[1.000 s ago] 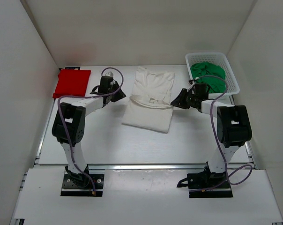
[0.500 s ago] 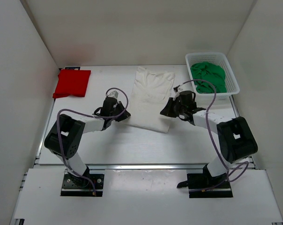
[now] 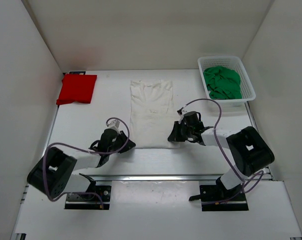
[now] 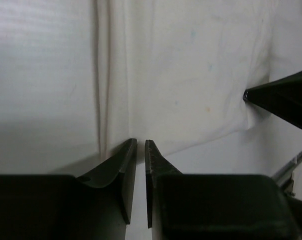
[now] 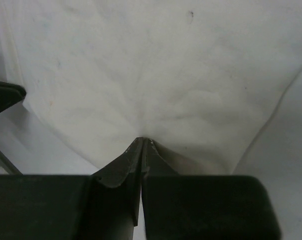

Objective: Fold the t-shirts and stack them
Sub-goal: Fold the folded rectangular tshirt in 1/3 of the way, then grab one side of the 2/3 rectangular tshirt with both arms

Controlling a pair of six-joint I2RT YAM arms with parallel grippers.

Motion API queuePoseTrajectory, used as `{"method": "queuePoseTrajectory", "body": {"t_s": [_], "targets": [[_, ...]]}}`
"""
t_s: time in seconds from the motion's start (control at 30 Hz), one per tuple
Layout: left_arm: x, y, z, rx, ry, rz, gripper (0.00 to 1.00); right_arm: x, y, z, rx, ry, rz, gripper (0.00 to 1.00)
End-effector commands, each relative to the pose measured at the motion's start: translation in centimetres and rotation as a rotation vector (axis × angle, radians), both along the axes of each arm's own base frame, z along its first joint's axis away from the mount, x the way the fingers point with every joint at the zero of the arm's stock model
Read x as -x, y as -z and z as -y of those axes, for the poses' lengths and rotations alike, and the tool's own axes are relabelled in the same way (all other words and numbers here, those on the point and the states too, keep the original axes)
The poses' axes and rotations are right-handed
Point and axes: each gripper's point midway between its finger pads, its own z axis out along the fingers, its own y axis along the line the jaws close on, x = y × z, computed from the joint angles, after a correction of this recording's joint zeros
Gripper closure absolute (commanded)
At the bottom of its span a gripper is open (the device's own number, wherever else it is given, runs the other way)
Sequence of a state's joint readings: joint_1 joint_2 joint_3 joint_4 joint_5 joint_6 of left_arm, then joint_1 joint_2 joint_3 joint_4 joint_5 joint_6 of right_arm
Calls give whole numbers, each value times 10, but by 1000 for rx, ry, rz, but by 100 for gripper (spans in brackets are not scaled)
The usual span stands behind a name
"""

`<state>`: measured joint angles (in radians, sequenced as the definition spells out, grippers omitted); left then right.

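Reporting from the near edge outward. My two arms reach low over the table (image 3: 81, 125), each trailing a purple cable (image 3: 211, 101) that loops above the wrist.

My left gripper (image 4: 140, 143) sits at the near left corner of the white t-shirt (image 3: 151, 107). Its jaws stand almost together with a thin slit between them, pinched on the hem beside a lengthwise fold ridge. My right gripper (image 5: 143, 140) sits at the near right corner, jaws fully together on the cloth, which puckers in creases fanning out from the tips. In the left wrist view, the dark tip of the right gripper shows at the shirt's opposite side.

The white t-shirt lies flat at mid-table as a long, narrow rectangle running away from me, with faint specks on the fabric.

Farther off, at the back left corner, the red t-shirt (image 3: 77, 88) rests folded in a neat rectangle, well apart from the white one. At the back right, the white mesh basket (image 3: 225, 59) holds the green t-shirt (image 3: 222, 82), crumpled in a heap.
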<state>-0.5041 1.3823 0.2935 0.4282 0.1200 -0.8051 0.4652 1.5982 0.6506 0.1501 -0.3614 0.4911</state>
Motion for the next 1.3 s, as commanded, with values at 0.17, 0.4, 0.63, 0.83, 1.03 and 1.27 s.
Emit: {"method": "queuePoseTrajectory", "body": {"t_s": [0.17,0.4,0.63,0.83,1.03,1.27], "targets": [[24,-24,-39,-18,-62,47,71,40,-23,3,-45,-68,44,85],[38,-9,-58,-54,-74,11,60,45,-38,42,-103,63,89,59],[43,3,-36,-101,32,-56,52,62,-14,45,-104,65,3,56],[49,14,-36,-138,53,-85,55,66,-2,41,-136,47,-62,64],[53,18,-36,-184,80,-97,59,63,4,43,-120,56,-81,73],[55,24,-35,-191,96,-115,79,64,2,42,-120,57,-67,96]]}}
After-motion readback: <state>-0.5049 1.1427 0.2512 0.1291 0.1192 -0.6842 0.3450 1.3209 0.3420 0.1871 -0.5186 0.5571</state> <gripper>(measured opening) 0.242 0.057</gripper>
